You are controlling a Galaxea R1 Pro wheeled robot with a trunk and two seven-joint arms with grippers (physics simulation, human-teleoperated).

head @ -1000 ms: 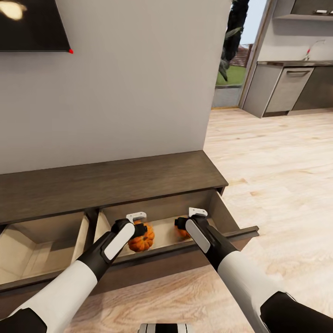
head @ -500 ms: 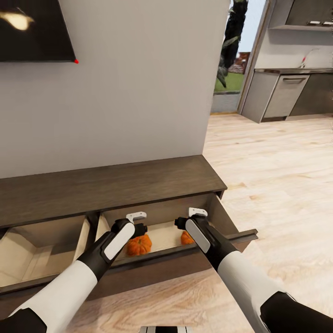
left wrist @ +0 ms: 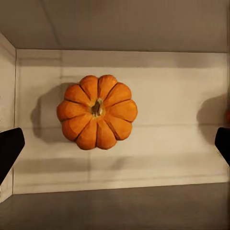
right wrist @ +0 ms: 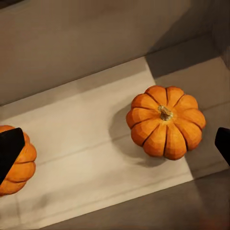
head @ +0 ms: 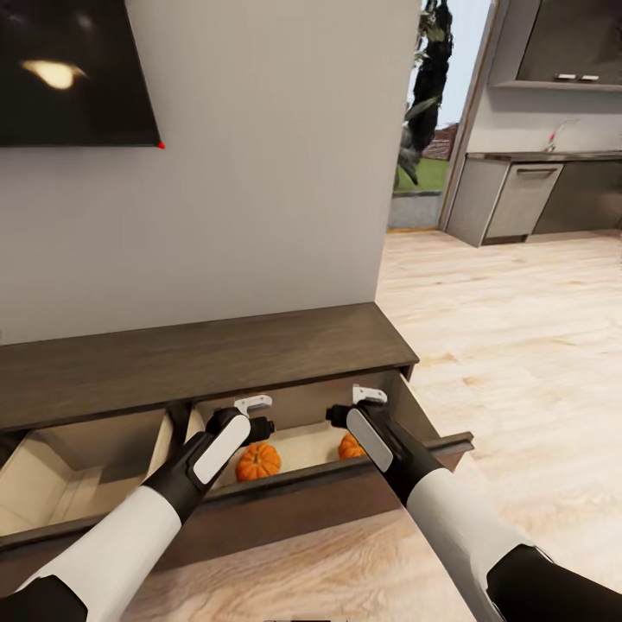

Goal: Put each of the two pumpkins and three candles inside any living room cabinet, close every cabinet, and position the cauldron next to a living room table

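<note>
so there's a dark screen (head: 73, 73) mounted on the plain grey wall (head: 259, 173), with a blurry light reflecting in it and a tiny red dot at its lower corner. pale wood floor (head: 527, 345) runs off to the right into a kitchen with grey cupboards (head: 518, 200). dark plant (head: 423, 86) stands by the doorway, bit of green outside

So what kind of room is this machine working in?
Most likely a living room in an open-plan home: a wall-mounted screen hangs above a long low wooden cabinet, and a kitchen counter shows beyond the pale wood floor.
</note>
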